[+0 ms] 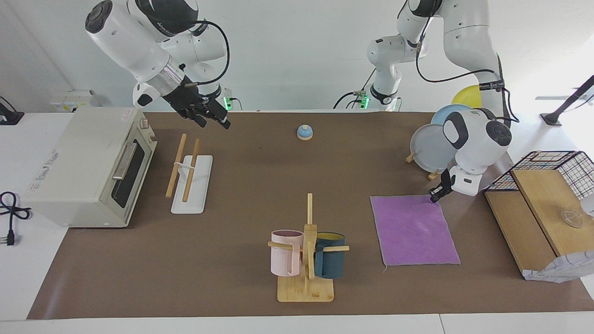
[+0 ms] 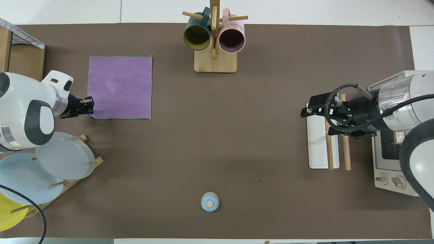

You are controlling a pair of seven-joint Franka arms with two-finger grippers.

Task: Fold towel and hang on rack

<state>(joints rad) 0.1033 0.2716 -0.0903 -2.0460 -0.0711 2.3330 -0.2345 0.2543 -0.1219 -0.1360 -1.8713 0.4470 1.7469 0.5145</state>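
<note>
None of the folding shows yet: the thin square purple towel (image 1: 414, 229) lies flat and full-size on the brown table mat (image 1: 260, 185), toward the left arm's end of the table. The left gripper (image 1: 435, 195) is down at the towel's corner nearest the robots with its fingertips brought together; it looks pinched on that corner, though the cloth between the tips is hard to make out. Still to do are the fold, the carry along the table, and the draping over the small rack of two light wooden rods on a white base (image 1: 188, 174), which stands bare toward the right arm's end.

The right gripper (image 1: 211, 118) hangs in the air over the mat near the rack, jaws apart and holding nothing.

All four towel edges lie straight, with a loose thread at one farther corner. Open mat surrounds most of the cloth, so there is room to fold it over itself. Tighter spots are the wooden stand of plates (image 1: 434, 148) just nearer the robots than the gripped corner and the wooden board under a black wire basket (image 1: 533, 218) beside the towel. A bamboo mug tree with pink and teal mugs (image 1: 306, 253) stands between towel and rack, and a white toaster oven (image 1: 88, 167) flanks the rack.
</note>
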